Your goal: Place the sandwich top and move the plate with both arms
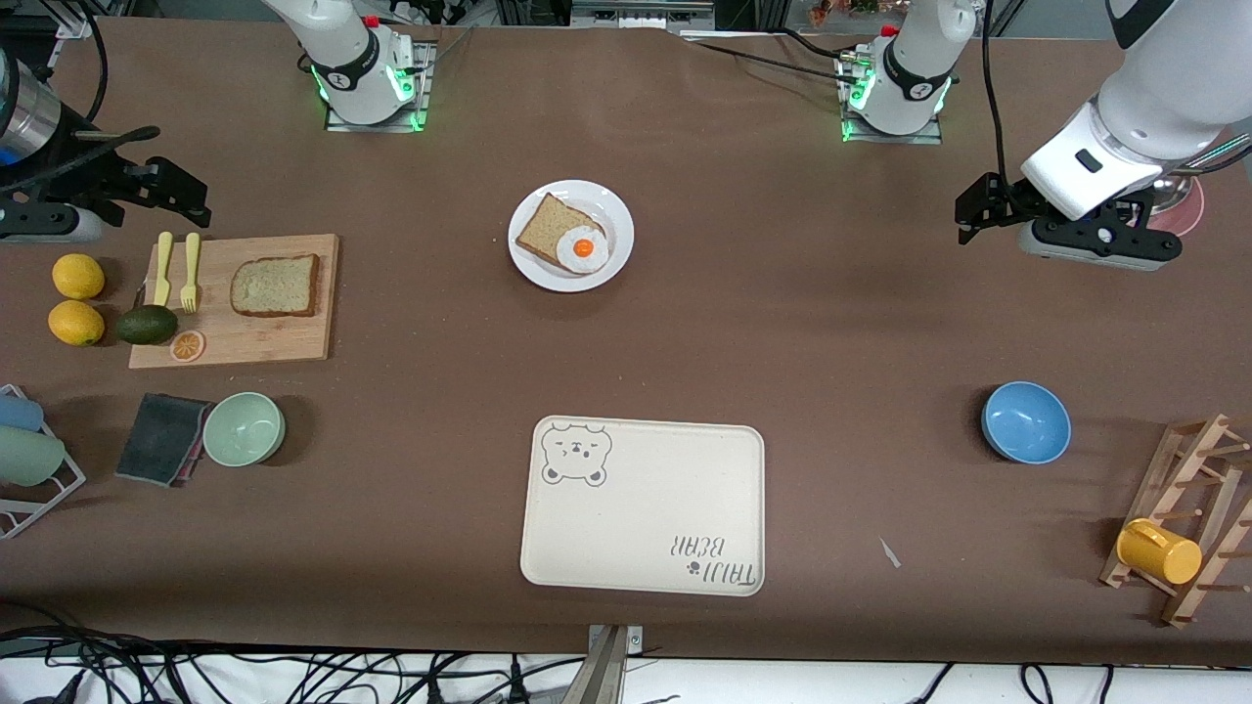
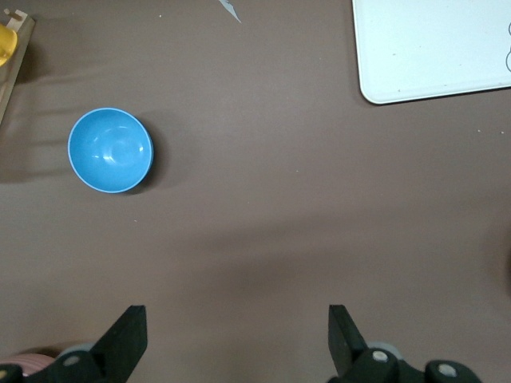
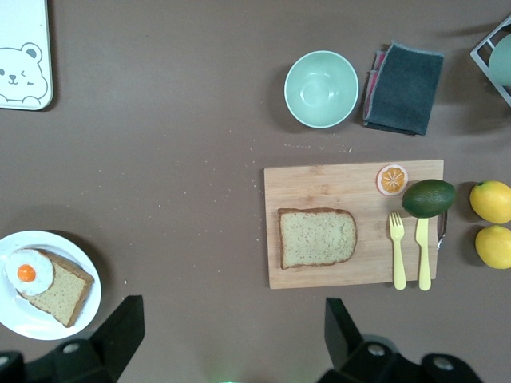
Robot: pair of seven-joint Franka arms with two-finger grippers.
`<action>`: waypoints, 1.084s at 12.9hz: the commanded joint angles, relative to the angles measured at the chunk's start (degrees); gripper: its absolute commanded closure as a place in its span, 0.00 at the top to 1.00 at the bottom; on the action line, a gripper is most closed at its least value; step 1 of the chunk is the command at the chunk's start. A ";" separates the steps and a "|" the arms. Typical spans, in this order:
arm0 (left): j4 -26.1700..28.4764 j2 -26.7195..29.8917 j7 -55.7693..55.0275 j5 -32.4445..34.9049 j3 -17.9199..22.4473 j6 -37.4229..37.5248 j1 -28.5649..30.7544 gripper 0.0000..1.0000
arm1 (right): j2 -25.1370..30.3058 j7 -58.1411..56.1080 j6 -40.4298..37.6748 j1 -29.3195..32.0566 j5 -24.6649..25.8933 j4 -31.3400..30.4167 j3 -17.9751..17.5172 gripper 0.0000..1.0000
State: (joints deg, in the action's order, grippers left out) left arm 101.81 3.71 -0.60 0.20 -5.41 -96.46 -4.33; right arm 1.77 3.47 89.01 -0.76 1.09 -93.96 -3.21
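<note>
The sandwich top (image 1: pixel 276 285), a light tan slice with brown crust, lies flat on a wooden cutting board (image 1: pixel 293 337) toward the right arm's end of the table; it also shows in the right wrist view (image 3: pixel 317 238). The white plate (image 1: pixel 618 220) sits mid-table near the robot bases and holds a darker bread slice (image 1: pixel 544 229) with a fried egg (image 1: pixel 583 248) on it; the plate also shows in the right wrist view (image 3: pixel 16 319). My right gripper (image 1: pixel 191 196) (image 3: pixel 231 331) hangs open and empty above the table beside the board. My left gripper (image 1: pixel 978 210) (image 2: pixel 238 335) hangs open and empty over bare table at the left arm's end.
A cream bear tray (image 1: pixel 646 508) lies nearer the front camera than the plate. A blue bowl (image 1: pixel 1025 421), a green bowl (image 1: pixel 244 428), a dark cloth (image 1: pixel 161 437), two lemons (image 1: pixel 77 276), an avocado (image 1: pixel 148 324) and a wooden rack with a yellow mug (image 1: pixel 1158 551) stand around.
</note>
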 commanded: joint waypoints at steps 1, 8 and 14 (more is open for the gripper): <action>-1.61 -0.64 -0.63 1.74 -0.39 1.27 0.29 1.00 | -0.19 -0.48 -0.50 0.06 0.67 0.62 -0.05 1.00; -1.61 -0.72 -0.46 1.83 -0.48 1.01 0.29 1.00 | -0.27 -0.31 -0.42 0.06 0.67 0.62 -0.13 1.00; -1.61 -0.72 -0.54 1.83 -0.56 1.10 0.29 1.00 | -0.54 0.40 0.20 -0.03 0.23 0.35 -0.22 1.00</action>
State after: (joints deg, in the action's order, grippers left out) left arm 101.81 3.64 -0.62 0.20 -5.47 -96.46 -4.33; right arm 1.37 3.55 88.99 -0.77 1.09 -93.96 -3.21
